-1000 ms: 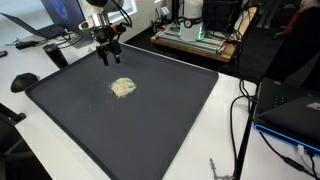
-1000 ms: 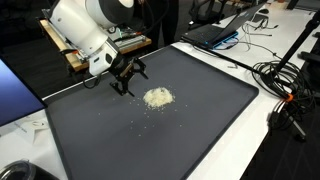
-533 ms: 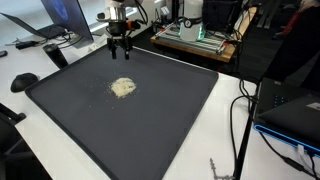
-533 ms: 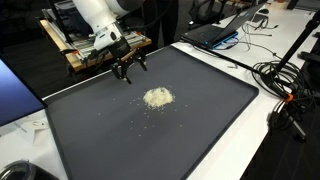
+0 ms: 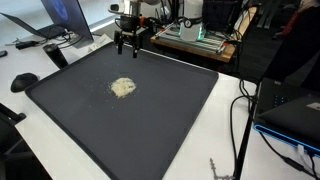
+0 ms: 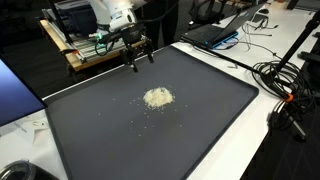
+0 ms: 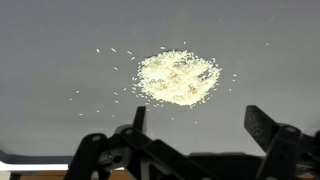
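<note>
The end effector (image 6: 136,60) hangs with fingers spread and empty above the far edge of the dark mat (image 6: 200,125) on the worktop (image 6: 245,150). A small pile of pale grains (image 6: 157,97) lies mid-mat, well apart from it.

Pale cream rice pile (image 7: 177,77), dark grey mat (image 7: 60,40)

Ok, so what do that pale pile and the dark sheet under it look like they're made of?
The pale pile looks like small dry grains, possibly rice: off-white slender bits, with loose ones scattered around the heap. The dark sheet looks like a matte rubbery or foam mat, maybe fabric: dull charcoal, no glare, rounded corners.
</note>
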